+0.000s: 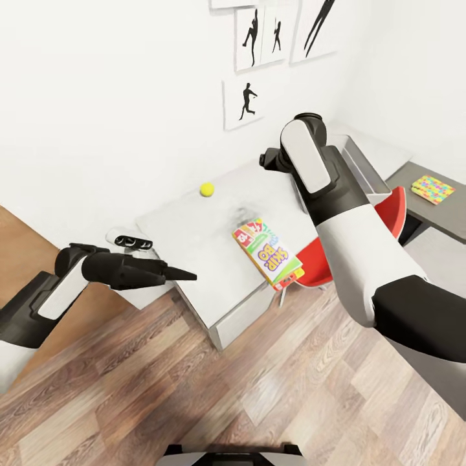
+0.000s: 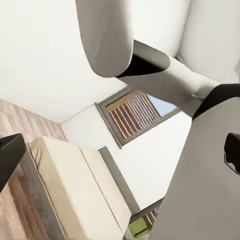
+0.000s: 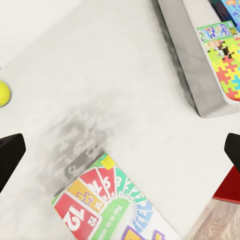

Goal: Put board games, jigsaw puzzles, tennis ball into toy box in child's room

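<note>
red chair [image 1: 395,213] beside table [image 1: 194,226], behind right arm [image 1: 343,213]

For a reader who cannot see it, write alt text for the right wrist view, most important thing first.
A colourful Skip-Bo game box lies flat on the pale mottled table. The grey toy box sits apart from it, already holding a jigsaw puzzle and other printed boxes. A yellow-green tennis ball rests on the table at the picture's edge.

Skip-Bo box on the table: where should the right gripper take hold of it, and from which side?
The Skip-Bo box lies flat on the table, one end overhanging the front edge above the red chair. That overhanging end is probably best: the right gripper, open above the table, could come from the front and close over and under the thin box.
</note>
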You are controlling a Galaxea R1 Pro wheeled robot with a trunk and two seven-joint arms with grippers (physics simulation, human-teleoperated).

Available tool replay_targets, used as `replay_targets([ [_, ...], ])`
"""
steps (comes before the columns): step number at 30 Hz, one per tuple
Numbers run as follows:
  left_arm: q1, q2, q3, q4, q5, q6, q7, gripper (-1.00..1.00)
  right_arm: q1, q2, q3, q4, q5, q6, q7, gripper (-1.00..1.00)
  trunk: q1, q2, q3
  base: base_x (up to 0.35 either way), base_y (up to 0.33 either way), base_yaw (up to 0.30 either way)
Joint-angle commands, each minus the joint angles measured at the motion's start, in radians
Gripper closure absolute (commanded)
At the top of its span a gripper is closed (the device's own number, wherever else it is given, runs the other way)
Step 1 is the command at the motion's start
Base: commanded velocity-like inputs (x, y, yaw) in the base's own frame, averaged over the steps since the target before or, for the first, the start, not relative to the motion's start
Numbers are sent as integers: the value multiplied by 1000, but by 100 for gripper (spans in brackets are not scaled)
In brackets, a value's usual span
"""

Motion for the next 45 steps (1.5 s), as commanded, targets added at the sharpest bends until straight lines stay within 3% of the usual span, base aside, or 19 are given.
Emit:
replay_targets([
  [1,17,1,-2,1,3,10,-2,-100,0,0,2,0,-9,2,-11,-100,1,-2,0,0,0,0],
  [8,93,3,-3,-1,4,10,-2,-100,2,0,1,0,-10,0,-11,-100,1,-2,11,0,0,0],
  [20,279,21,4,0,-14,9,-6,-100,1,0,2,-1,-11,-1,-14,-100,1,-2,31,0,0,0],
  [29,374,53,18,1,-22,7,-3,-100,2,0,1,-1,-13,3,-12,-100,1,-2,45,0,0,0],
  [31,399,55,19,4,-43,6,4,-100,4,0,1,-3,-12,6,-12,-100,1,-2,48,0,0,0],
  [34,433,57,19,27,-105,5,15,-100,11,0,2,-5,-13,9,-13,-100,1,-2,53,0,0,0],
  [35,446,55,20,50,-147,3,18,-100,17,0,2,-7,-13,10,-13,-100,1,-2,55,0,0,0],
  [37,455,53,19,79,-189,-2,21,-100,25,0,2,-8,-12,11,-13,-100,1,-2,58,0,0,0],
  [38,462,52,19,115,-230,-14,22,-100,33,0,2,-10,-12,11,-13,-100,1,-2,60,0,0,0],
  [40,466,50,18,161,-268,-33,22,-100,41,0,2,-11,-12,12,-13,-100,1,-2,63,0,0,0],
  [42,471,48,17,265,-321,-92,16,-100,58,0,3,-20,-12,13,-14,-100,1,-2,66,0,0,0],
  [45,473,47,17,362,-344,-160,14,-100,82,0,4,-59,-12,20,-15,-100,1,-2,71,0,0,0],
])
